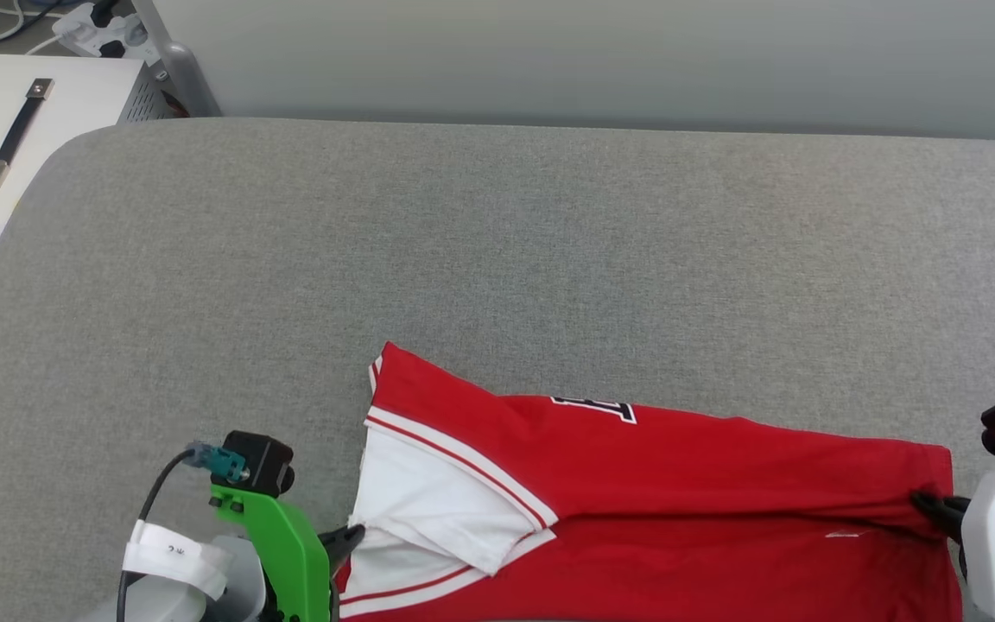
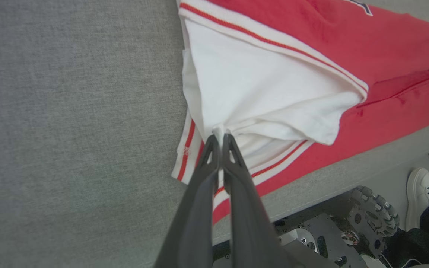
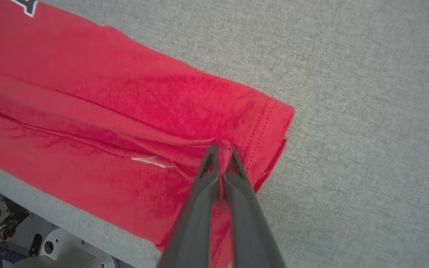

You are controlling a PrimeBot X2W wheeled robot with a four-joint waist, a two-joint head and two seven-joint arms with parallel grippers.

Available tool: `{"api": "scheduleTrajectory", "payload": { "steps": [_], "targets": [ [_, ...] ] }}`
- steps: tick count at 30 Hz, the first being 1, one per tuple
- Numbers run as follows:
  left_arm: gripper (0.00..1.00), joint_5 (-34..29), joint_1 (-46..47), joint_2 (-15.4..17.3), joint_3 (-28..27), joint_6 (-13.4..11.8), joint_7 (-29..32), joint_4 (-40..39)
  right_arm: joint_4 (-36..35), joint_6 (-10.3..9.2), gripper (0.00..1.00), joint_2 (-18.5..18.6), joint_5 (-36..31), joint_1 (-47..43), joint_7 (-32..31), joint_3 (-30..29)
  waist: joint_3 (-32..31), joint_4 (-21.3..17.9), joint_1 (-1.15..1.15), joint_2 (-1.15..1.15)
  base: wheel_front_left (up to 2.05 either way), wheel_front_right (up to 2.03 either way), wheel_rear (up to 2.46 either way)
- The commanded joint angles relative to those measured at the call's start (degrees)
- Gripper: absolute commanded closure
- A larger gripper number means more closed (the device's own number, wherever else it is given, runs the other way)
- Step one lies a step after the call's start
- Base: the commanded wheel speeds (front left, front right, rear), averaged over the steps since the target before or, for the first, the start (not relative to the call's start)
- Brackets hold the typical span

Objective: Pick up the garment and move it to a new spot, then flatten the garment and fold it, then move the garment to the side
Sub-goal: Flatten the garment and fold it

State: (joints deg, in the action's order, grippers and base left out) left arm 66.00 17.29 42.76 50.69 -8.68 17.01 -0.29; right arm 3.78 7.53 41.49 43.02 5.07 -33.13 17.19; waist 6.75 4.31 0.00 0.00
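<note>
Garment point(image 1: 653, 484): red jersey-style T-shirt, white short sleeves, red-and-white striped trim. It lies at 6 o'clock in the head view, on the grey fabric-covered surface point(image 1: 497, 242), close to the near edge. Its long axis runs from 8 o'clock to 4 o'clock, and a far red layer is doubled over a near one. Part of the black-and-white lettering point(image 1: 597, 408) shows at the fold line, toward 12 o'clock on the cloth.

My left claw point(image 1: 351, 537) sits at 7 o'clock. It is clenched on the white sleeve point(image 2: 266, 85). In the left wrist view both dark fingers press together, with a small tuft of white cloth pinched at the tips. The sleeve fabric fans away from that pinch toward 1 o'clock. A green bracket point(image 1: 282, 544) sits on that wrist.

My right claw point(image 1: 925, 501) sits at 4 o'clock. It is clenched on the red cloth beside the stitched hem point(image 3: 264, 123) at the garment's right end. A ridge of red fabric is drawn up between the fingertips in the right wrist view.

Off the surface at 10 o'clock stands a white box with a black handle point(image 1: 22, 138). In the left wrist view, at 4 o'clock, a person's white shoe point(image 2: 419, 197) stands on the floor.
</note>
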Motion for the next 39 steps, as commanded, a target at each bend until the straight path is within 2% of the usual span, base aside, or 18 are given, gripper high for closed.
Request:
{"api": "scheduleTrajectory", "payload": {
  "steps": [1,7,8,9,10,18,22,26,30,35,37,39],
  "targets": [
    [1.0,-0.8,-1.0,-0.7,0.5,0.5,-0.1,0.6,-0.1,-0.04,1.0,1.0,-0.6,-0.6,0.7,1.1,0.1,0.0,0.0,0.0,0.0,0.0,0.0],
    [1.0,-1.2,-0.5,-2.3,2.0,1.8,0.8,3.6,1.7,-0.04,1.0,3.0,-0.3,0.5,3.5,6.9,0.4,-0.3,0.0,0.0,0.0,0.0,0.0],
    [1.0,-1.2,-0.5,-2.5,2.1,1.9,0.8,3.8,2.1,-0.04,0.63,3.0,-0.1,0.7,3.7,7.2,0.4,-0.3,0.0,0.0,0.0,0.0,0.0],
    [0.66,-1.4,-0.5,-2.6,2.1,2.1,0.5,3.9,2.5,-0.04,0.0,2.9,0.3,0.9,4.0,7.4,0.3,-0.4,0.0,0.0,0.0,0.0,0.0],
    [0.0,-1.7,-0.4,-2.7,2.2,2.1,0.1,4.1,2.8,-0.04,0.0,2.7,0.7,1.0,4.0,7.6,0.2,-0.4,0.0,0.0,0.0,0.0,0.0],
    [0.0,-1.5,-1.0,-3.0,1.4,1.8,-1.8,4.3,-0.1,-0.04,0.0,2.9,2.7,1.2,1.1,7.1,-1.8,-1.0,0.0,0.0,0.0,0.0,0.0],
    [0.0,-1.0,-1.7,-3.2,-0.4,1.3,-4.9,3.5,-2.9,-0.04,0.0,1.3,4.6,-0.1,-2.3,3.7,-3.1,-1.1,0.0,0.0,0.0,0.0,0.0],
    [0.0,-1.7,-1.9,-4.2,-3.1,0.8,-10.9,2.9,-4.9,-0.04,0.0,-0.9,3.9,-1.1,-4.7,-1.7,-4.1,-1.0,0.0,0.0,0.0,0.0,0.0],
    [0.0,-4.5,-1.9,-5.4,-5.0,0.8,-18.6,2.8,-6.2,-0.04,0.0,-4.9,2.7,-2.5,-8.3,-8.7,-4.7,-0.7,0.0,0.0,0.0,0.0,0.0],
    [0.0,-10.5,-2.1,-7.4,-5.9,2.2,-29.2,2.8,-6.6,-0.04,0.0,-12.3,-1.9,-4.8,-14.3,-18.6,-5.2,-0.3,0.0,0.0,0.0,0.0,0.0],
    [0.0,-12.2,-2.8,-9.2,-8.4,2.2,-31.4,2.9,-6.1,-0.04,0.0,-16.0,-4.1,-5.5,-16.1,-22.7,-5.2,0.0,0.0,0.0,0.0,0.0,0.0],
    [0.0,-16.9,-3.5,-10.6,-11.6,1.8,-31.9,2.5,-5.9,-0.04,0.0,-19.5,-5.6,-5.7,-17.8,-25.8,-5.0,0.3,0.0,0.0,0.0,0.0,0.0]
  ]
}}
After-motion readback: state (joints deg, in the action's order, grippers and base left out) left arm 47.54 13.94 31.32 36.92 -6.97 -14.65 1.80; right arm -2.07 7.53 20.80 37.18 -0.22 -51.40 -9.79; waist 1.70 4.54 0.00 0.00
